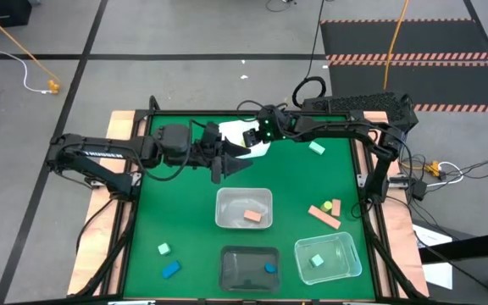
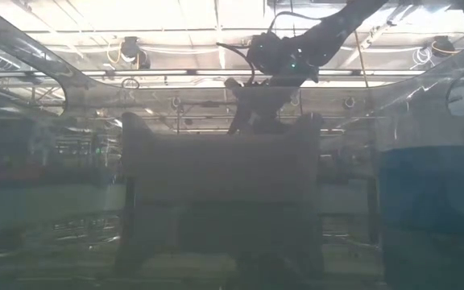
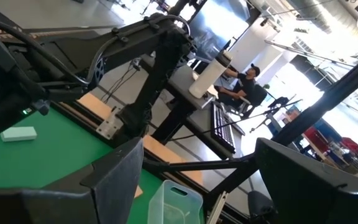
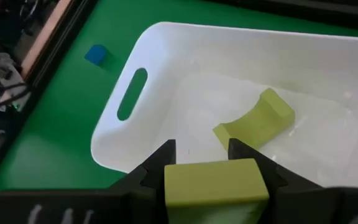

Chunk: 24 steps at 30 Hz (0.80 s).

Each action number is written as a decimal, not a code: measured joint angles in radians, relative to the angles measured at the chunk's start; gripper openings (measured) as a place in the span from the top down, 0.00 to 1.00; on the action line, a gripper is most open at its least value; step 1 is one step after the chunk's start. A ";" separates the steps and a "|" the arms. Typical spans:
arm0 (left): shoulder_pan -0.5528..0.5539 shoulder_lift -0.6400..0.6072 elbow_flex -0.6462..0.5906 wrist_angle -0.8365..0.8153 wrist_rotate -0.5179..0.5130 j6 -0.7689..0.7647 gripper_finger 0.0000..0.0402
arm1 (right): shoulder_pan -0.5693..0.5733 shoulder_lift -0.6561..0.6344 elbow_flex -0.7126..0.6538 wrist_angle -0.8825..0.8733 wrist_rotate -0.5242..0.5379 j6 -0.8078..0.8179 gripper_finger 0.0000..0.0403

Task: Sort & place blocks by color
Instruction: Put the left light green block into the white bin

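Sorting half done: my right gripper (image 4: pixel 201 155) clamps a yellow block (image 4: pixel 211 180) above the white tub (image 4: pixel 166 68); left gripper (image 3: pixel 194 168) gapes empty; several blocks (image 1: pixel 324 212) litter the table (image 1: pixel 185 212).

Two dark jointed arms, black cables, white lettering

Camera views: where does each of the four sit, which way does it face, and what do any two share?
High: overhead, straight down on the green table; both arms show.
Low: table height, level through a clear tub; one arm shows up top.
Left wrist: on the left arm, facing the room; open left pincer.
Right wrist: on the right arm, down into the white tub; right pincer grips a yellow-green block.
Shared: high and right wrist both show the white tub.
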 joint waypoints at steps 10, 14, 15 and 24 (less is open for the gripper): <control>0.000 0.000 0.000 0.000 0.000 0.004 0.23 | 0.008 0.000 0.000 -0.047 0.053 -0.042 0.72; 0.000 0.000 0.000 0.000 0.000 0.007 0.23 | 0.008 0.005 0.000 -0.051 0.055 -0.056 0.72; 0.000 0.000 0.000 0.000 0.000 0.007 0.23 | 0.010 0.011 0.000 -0.047 0.054 -0.058 0.72; 0.000 0.000 0.000 0.000 0.000 0.019 0.23 | 0.013 0.040 -0.002 -0.045 0.051 -0.058 0.68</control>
